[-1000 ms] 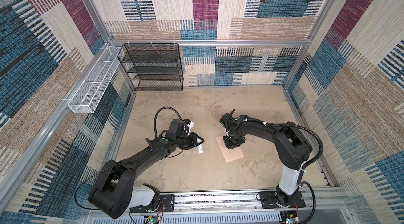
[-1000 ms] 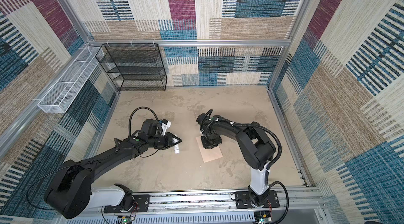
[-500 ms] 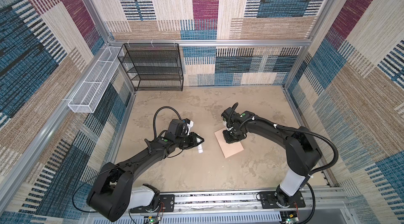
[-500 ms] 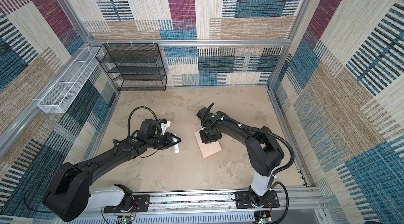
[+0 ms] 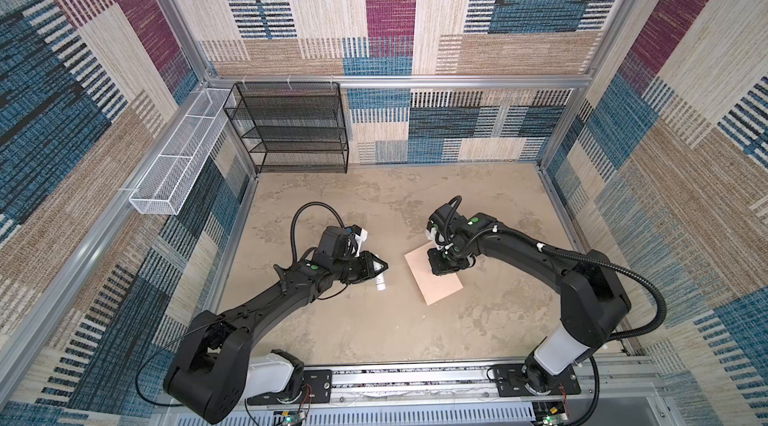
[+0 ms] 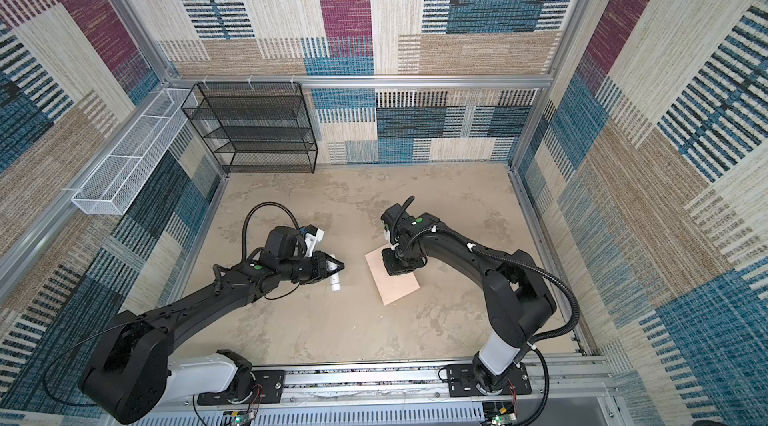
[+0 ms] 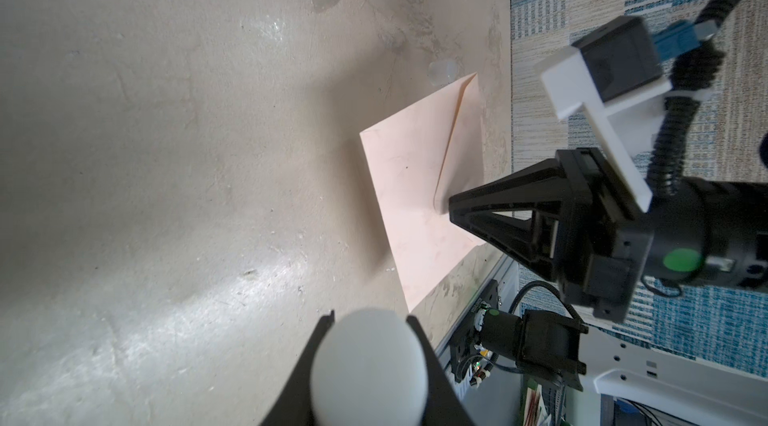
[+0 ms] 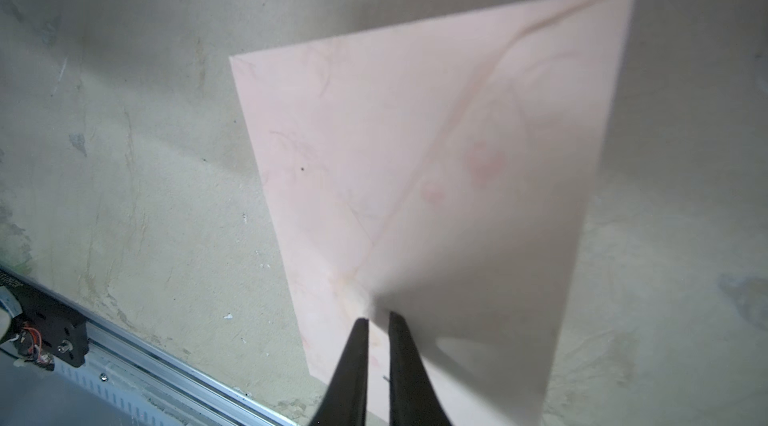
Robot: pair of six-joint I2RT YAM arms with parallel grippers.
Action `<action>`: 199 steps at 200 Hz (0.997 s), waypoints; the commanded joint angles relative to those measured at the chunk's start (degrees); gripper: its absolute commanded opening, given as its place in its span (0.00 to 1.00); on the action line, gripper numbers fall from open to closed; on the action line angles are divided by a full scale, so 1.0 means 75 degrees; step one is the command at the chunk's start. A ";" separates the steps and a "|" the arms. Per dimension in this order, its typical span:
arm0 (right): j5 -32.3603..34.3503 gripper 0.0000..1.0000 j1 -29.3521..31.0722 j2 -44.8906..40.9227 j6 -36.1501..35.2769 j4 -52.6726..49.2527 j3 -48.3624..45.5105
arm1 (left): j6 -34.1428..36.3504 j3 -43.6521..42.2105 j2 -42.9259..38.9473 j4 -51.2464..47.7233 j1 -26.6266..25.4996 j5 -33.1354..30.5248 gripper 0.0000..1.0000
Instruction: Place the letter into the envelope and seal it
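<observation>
Tally of the scene
There were two robot arms, a left arm (image 5: 266, 303) and a right arm (image 5: 523, 251), plus one envelope (image 5: 437, 284), one white tube (image 5: 380, 283), one small translucent cap (image 7: 442, 70), one black wire rack (image 5: 291, 129) at far left and one white mesh basket (image 5: 178, 162).

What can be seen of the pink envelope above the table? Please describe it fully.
The envelope is a pale pink paper rectangle with faint smudges. It is held askew above the beige table, its pointed flap folded over the body. The right tool, tips nearly together, meets it at the flap's point.
</observation>
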 commanded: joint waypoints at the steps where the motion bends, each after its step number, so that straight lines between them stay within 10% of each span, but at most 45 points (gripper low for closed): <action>1: -0.0395 0.07 0.0014 0.0097 0.0018 0.0503 -0.0055 | 0.0030 0.0023 -0.0081 -0.0067 -0.0011 -0.0005 0.12; 155: 0.1599 0.00 0.0557 0.1576 0.0222 0.0298 0.0058 | 0.0054 0.0159 0.0173 -0.0020 -0.0035 0.0027 0.12; 199: 0.1890 0.23 0.0680 0.1671 0.0222 0.0070 0.0212 | 0.0083 0.0128 0.0179 0.0008 -0.0047 0.0018 0.12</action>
